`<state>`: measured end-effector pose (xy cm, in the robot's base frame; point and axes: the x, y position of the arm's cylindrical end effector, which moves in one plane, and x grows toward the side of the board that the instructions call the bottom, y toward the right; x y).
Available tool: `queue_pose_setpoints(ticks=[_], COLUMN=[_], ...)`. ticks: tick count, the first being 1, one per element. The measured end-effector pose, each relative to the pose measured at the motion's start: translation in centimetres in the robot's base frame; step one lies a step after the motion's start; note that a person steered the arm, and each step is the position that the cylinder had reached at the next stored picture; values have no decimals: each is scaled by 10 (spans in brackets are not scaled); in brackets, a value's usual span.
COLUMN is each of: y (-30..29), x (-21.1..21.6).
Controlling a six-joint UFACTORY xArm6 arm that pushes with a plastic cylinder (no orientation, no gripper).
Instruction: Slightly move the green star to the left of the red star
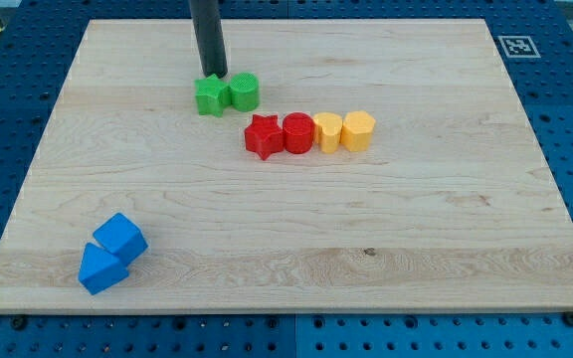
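The green star [209, 95] is found in the upper middle of the wooden board [436, 249], touching a green cylinder [244, 91] on its right. It lies above and somewhat to the left of the red star [264, 136], near it but apart. The red star heads a touching row: a red cylinder [297, 133], then a yellow block [327, 131] of rounded, unclear shape, then a yellow hexagonal block [358, 130].

My tip [215, 77] is set at the top edge of the green star, touching it or very nearly so — contact cannot be confirmed. No gripper is carried by the arm, so nothing can be said of an open or closed hand; only the bare rod is presented.

The task is judged to be barely begun or in its early stage. The green star is not yet level with the red star on its left side — a push toward the view's bottom and if anything a little rightward seems to be left.

Two blue blocks [110, 255] lie touching near the bottom left corner, well apart from the rest.

No brand or readable writing is seen; only a black-and-white fiducial marker [514, 45] is fixed at the board's top right corner.
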<state>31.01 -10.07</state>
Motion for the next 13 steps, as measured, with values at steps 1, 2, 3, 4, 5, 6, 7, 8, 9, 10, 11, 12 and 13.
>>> queue_pose_setpoints(ticks=[1, 2, 3, 4, 5, 6, 7, 8, 9, 10, 11, 12, 13], y=[0, 0, 0, 0, 0, 0, 3, 4, 2, -19, -36, -38, -38], x=[13, 27, 33, 43, 53, 59, 69, 70, 68, 52, 71, 75, 75])
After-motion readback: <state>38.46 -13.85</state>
